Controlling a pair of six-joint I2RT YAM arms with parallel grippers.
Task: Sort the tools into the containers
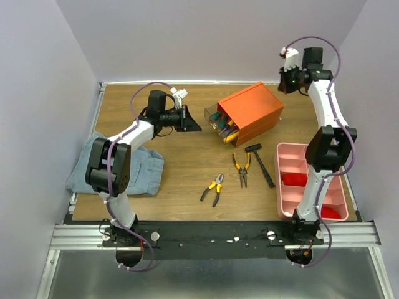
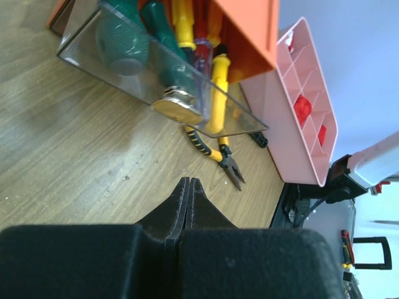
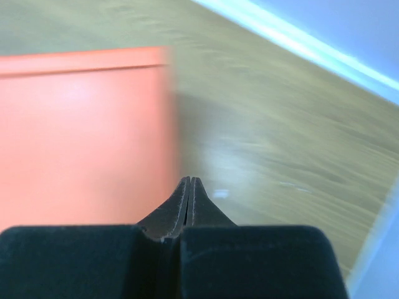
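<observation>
The orange cabinet (image 1: 250, 111) lies at the back middle of the table. One clear drawer (image 1: 221, 124) is pulled out toward the left. It holds green-handled (image 2: 124, 47) and yellow-handled (image 2: 218, 87) screwdrivers. Two yellow-and-black pliers (image 1: 213, 188) (image 1: 242, 168) and a small black hammer (image 1: 260, 163) lie on the table in front of the cabinet. My left gripper (image 1: 198, 127) is shut and empty, just left of the open drawer. My right gripper (image 1: 282, 87) is shut and empty, raised by the cabinet's back right corner (image 3: 81, 137).
A pink divided tray (image 1: 312, 180) with red parts stands at the right front; it also shows in the left wrist view (image 2: 299, 124). A blue cloth (image 1: 134, 171) lies at the left under my left arm. Grey walls enclose the table.
</observation>
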